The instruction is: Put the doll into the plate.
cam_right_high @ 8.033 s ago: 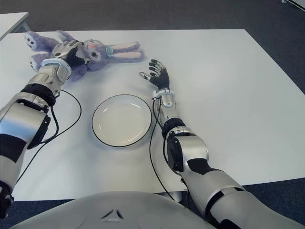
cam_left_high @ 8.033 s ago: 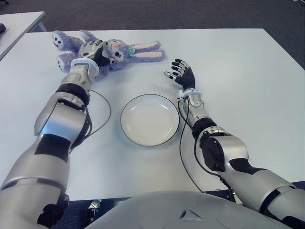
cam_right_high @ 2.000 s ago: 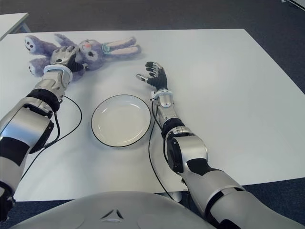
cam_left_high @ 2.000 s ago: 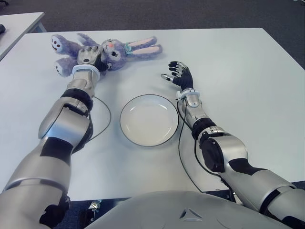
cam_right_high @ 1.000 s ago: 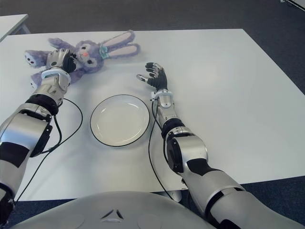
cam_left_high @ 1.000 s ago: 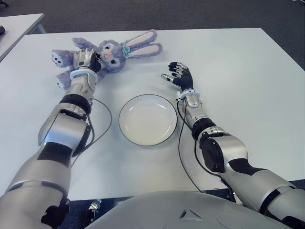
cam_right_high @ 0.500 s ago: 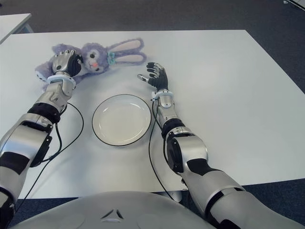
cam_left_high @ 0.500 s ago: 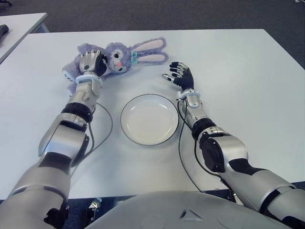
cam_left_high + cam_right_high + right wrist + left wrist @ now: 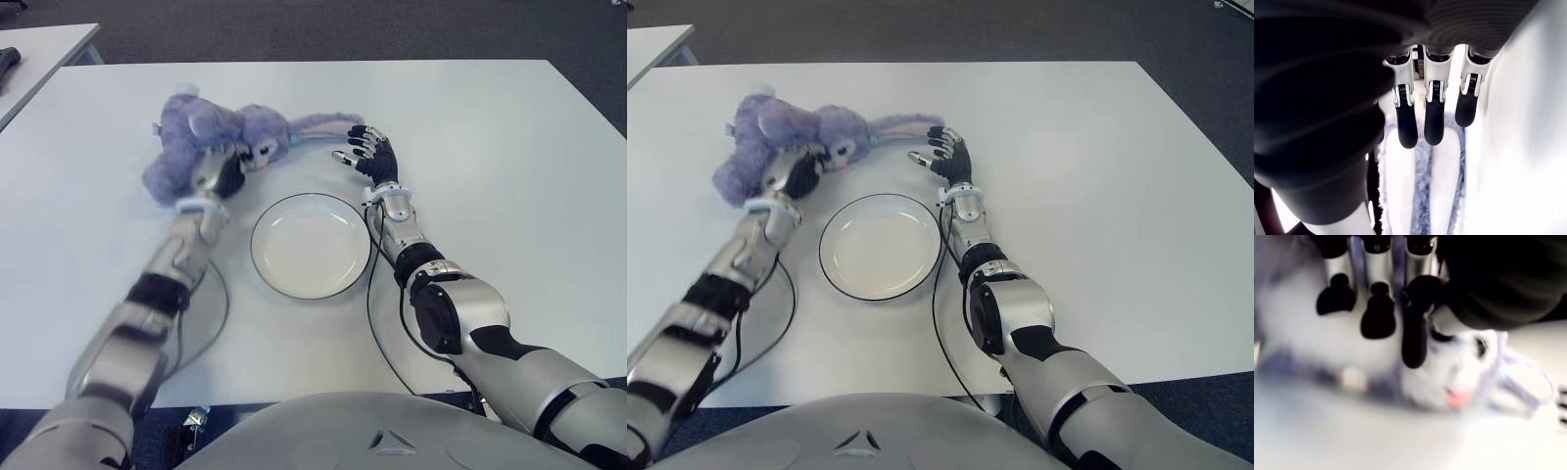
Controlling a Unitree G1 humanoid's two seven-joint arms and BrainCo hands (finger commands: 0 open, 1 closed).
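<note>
The doll is a purple plush rabbit (image 9: 201,137) with long ears, lying on the white table (image 9: 490,127) just behind the plate's far left side. My left hand (image 9: 223,168) is shut on its body near the head; the left wrist view shows the fingers (image 9: 1378,313) curled into the fur above the rabbit's face (image 9: 1459,382). The white plate (image 9: 310,245) with a dark rim sits empty at the table's middle. My right hand (image 9: 367,155) shows just right of the plate's far edge, fingers spread, with the rabbit's ears (image 9: 1420,196) reaching to its fingertips (image 9: 1432,132).
A thin black cable (image 9: 211,313) loops on the table beside my left forearm. A second white table (image 9: 39,49) stands at the far left. Open tabletop stretches to the right of my right arm.
My left hand has dragged the rabbit right and nearer, from the far left corner to just behind the plate; the ears now reach my right hand. The right hand has stayed put.
</note>
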